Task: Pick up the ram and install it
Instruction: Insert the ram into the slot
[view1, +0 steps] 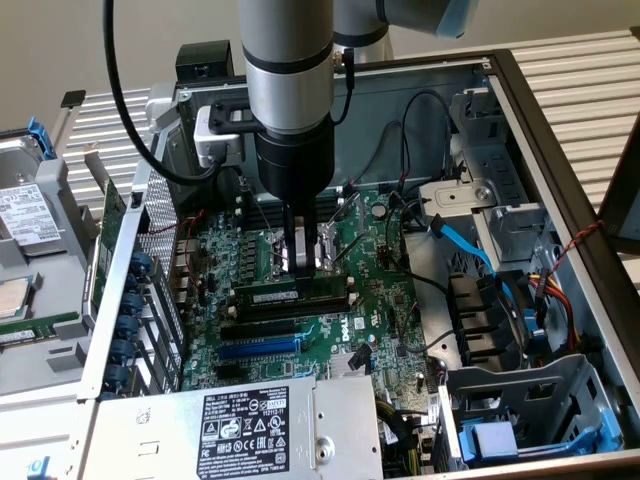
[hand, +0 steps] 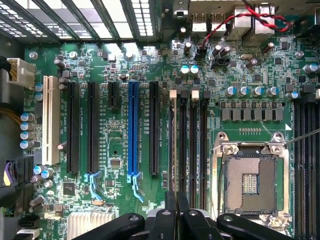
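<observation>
The ram (view1: 292, 296), a dark-green stick with a small white label, stands on edge along a black memory slot in the middle of the motherboard (view1: 380, 300). My gripper (view1: 306, 266) hangs straight down over the ram's middle. Its fingertips end just above the ram's top edge, and I cannot tell whether they touch it. In the wrist view the two black fingers (hand: 170, 210) are shut together, with nothing visible between them, over the row of black memory slots (hand: 192, 145).
The board lies inside an open computer case (view1: 520, 110). An open CPU socket (hand: 248, 180) sits beside the memory slots. A long blue slot (view1: 258, 348) and black expansion slots (hand: 73, 130) lie on the other side. A power supply (view1: 250, 430), drive cages and cables (view1: 470, 250) crowd the edges.
</observation>
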